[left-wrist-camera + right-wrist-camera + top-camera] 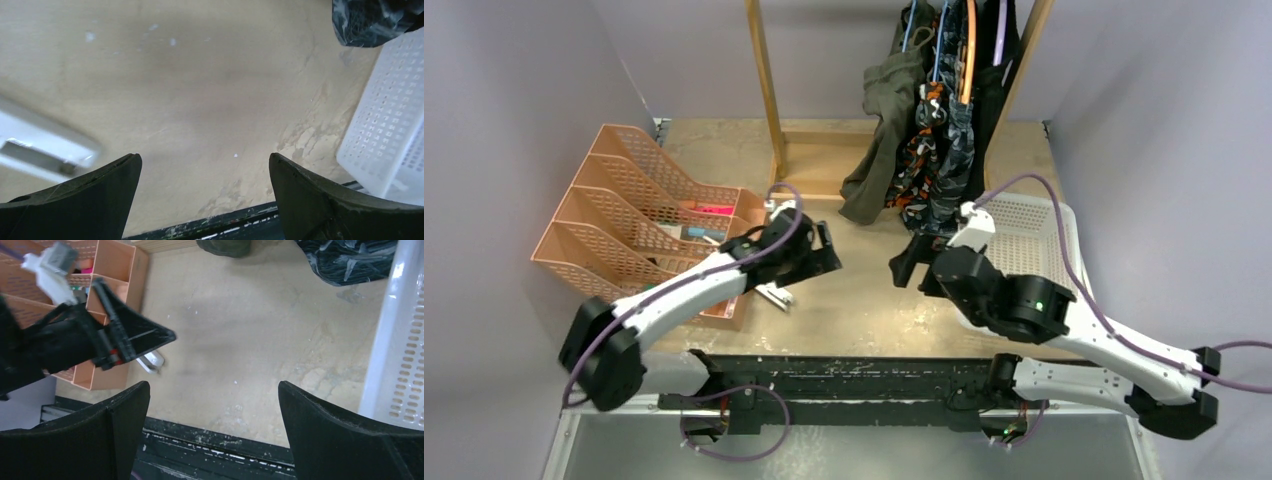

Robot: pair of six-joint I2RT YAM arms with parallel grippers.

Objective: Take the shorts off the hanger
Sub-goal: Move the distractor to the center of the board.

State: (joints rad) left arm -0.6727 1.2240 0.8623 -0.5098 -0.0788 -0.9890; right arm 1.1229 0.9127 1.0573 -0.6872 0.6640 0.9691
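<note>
Several pairs of shorts hang on coloured hangers [968, 50] from a wooden rack at the back: olive green shorts [886, 130], orange-black-white camouflage shorts [921, 150], dark grey-blue camouflage shorts [956, 150] and black shorts [989, 90] behind. The dark camouflage hem [372, 20] [345, 257] shows at the top of both wrist views. My left gripper [824, 250] [205, 160] hovers open over bare table, left of the shorts. Open and empty too, my right gripper [912, 268] [214, 387] sits just below the hanging hems.
An orange mesh file organiser [639, 215] holding small items stands at the left. A white perforated basket [1034, 235] lies at the right, under my right arm. The rack's wooden posts [766, 85] and base [824, 150] stand at the back. A white object [45, 150] lies under my left arm.
</note>
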